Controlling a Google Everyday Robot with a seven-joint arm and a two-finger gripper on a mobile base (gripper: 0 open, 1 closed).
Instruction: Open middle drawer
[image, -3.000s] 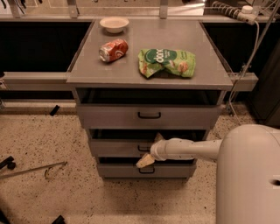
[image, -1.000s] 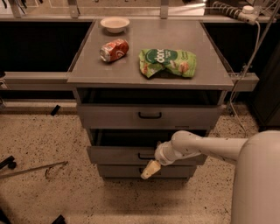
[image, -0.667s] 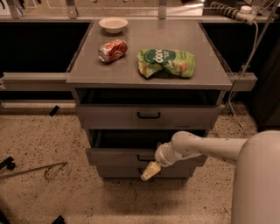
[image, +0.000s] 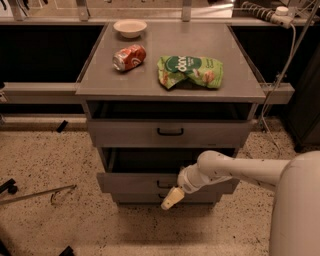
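Note:
The middle drawer (image: 131, 182) is a wide grey front below the top drawer (image: 125, 134). It stands pulled out toward me, with a dark gap above it. Its black bar handle (image: 164, 184) is partly hidden behind my wrist. My gripper (image: 172, 198) is a cream-coloured tip on a white arm that comes in from the right. It hangs just in front of and slightly below the middle drawer's handle, over the bottom drawer (image: 135, 198).
On the grey cabinet top (image: 120, 82) lie a red can (image: 129, 57) on its side, a green chip bag (image: 190, 71) and a white bowl (image: 130, 27). A cable (image: 287, 60) hangs at the right. A metal rod (image: 40, 194) lies on the speckled floor at the left.
The middle drawer front has slid out toward me. My gripper has moved out with it, still close to the handle.

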